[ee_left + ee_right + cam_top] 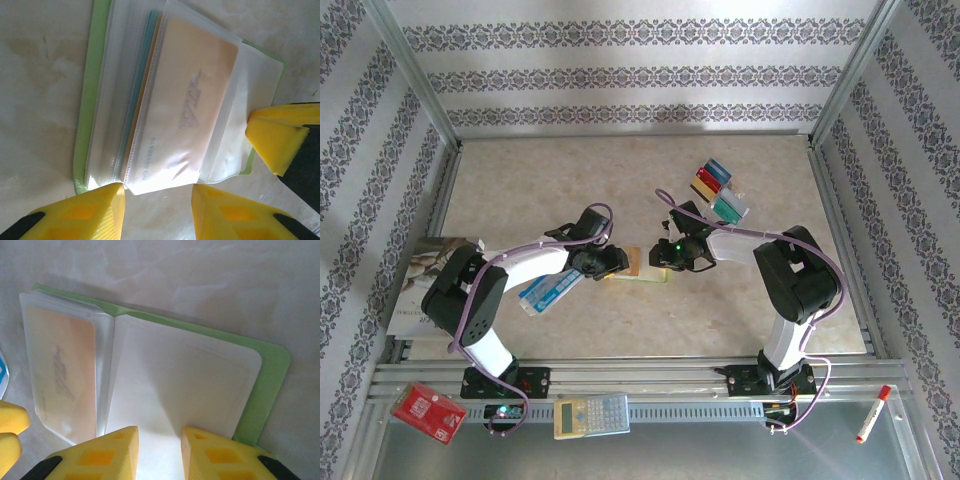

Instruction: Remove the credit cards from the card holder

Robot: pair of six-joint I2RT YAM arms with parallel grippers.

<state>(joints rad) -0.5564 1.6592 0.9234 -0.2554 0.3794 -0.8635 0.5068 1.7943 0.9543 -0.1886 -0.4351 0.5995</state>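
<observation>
- top external: the small lime-green bifold card holder (642,272) lies open on the beige marbled table (570,180), between the left gripper (612,262) and the right gripper (672,252), both close over it. a fan of thin plastic credit cards (715,188) in blue, red, yellow and teal lies well apart, towards the far right. risk: the long blue-and-white flat packet (548,292) sits just beside the left gripper, so a low sweep could drag it.
- left wrist: the left gripper (157,192) is released, jaws apart with nothing between them. the near edge of the clear plastic sleeves (150,170) stands just ahead of the gap. a peach-coloured rectangular card (192,95) sits inside the top sleeve. risk: closing here would likely catch sleeve and card together, so the whole card holder would lift instead of the card sliding out. the slick plastic may also slip.
- right wrist: the right gripper (159,432) has its jaws part-way apart over the pale, seemingly empty sleeve page (180,380) of the other leaf. whether the tips press on it i cannot tell. risk: if that leaf is not pinned, the card holder may skate or fold shut when the card is pulled.
</observation>
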